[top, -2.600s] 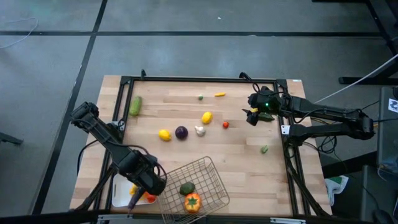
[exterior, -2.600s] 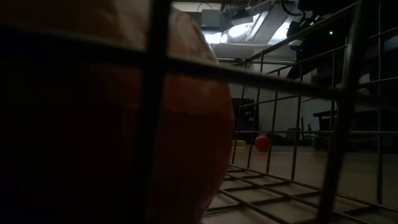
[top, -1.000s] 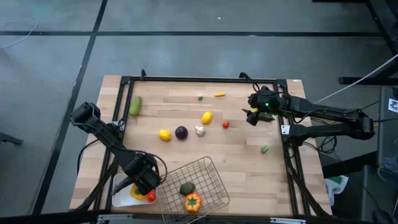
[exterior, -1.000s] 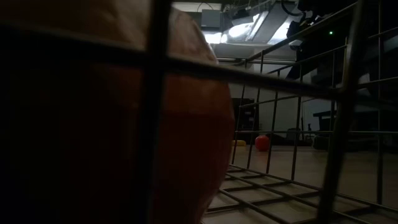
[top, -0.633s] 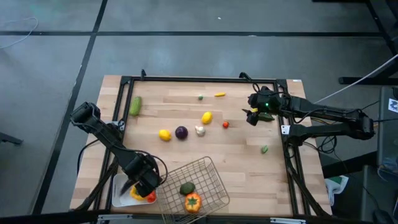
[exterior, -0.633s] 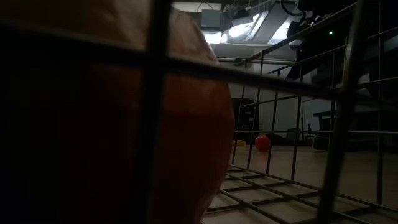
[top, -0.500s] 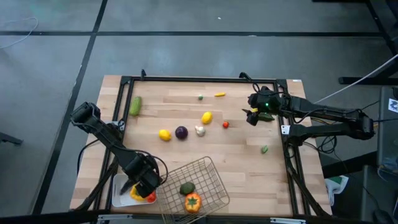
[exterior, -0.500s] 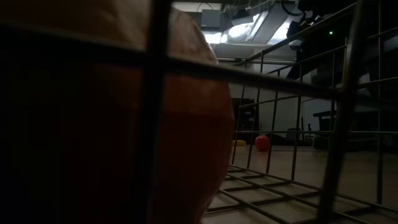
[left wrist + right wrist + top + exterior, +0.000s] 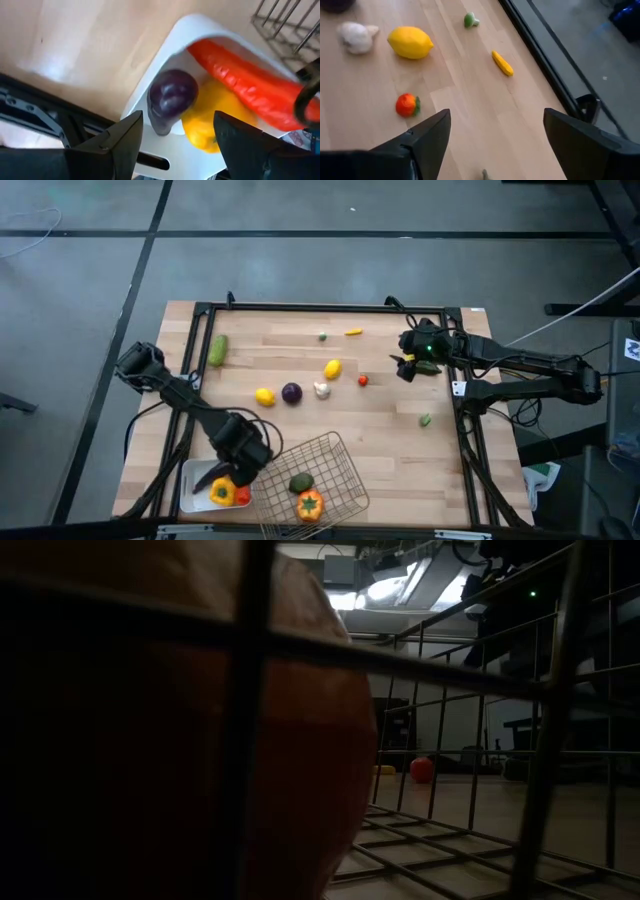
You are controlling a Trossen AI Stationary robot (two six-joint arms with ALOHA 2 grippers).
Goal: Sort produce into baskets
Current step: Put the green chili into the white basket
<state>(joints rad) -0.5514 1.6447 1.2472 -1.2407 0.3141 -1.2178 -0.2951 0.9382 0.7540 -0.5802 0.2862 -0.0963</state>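
My left gripper (image 9: 218, 473) is open and empty just above the white tray (image 9: 190, 490) at the near left. Its fingers stand apart (image 9: 177, 127) over the tray's corner. In the tray lie a purple eggplant (image 9: 171, 97), a yellow pepper (image 9: 222, 493) and a red pepper (image 9: 240, 80). The wire basket (image 9: 335, 460) beside the tray holds a green piece (image 9: 301, 483) and an orange pepper (image 9: 310, 504). My right gripper (image 9: 403, 365) is open and empty (image 9: 495, 120) at the far right, above the bare wood.
Loose on the table: a cucumber (image 9: 218, 349), two lemons (image 9: 264, 396) (image 9: 332, 368), a purple onion (image 9: 291, 392), garlic (image 9: 321, 390), a small red piece (image 9: 362, 380), a small yellow pepper (image 9: 353, 332) and small green pieces (image 9: 322, 336) (image 9: 425, 419). A black frame (image 9: 300, 307) runs around the table.
My left gripper has come down a little over the tray, and slightly toward the table's far side. The yellow pepper in the tray now shows uncovered. My right arm has kept still.
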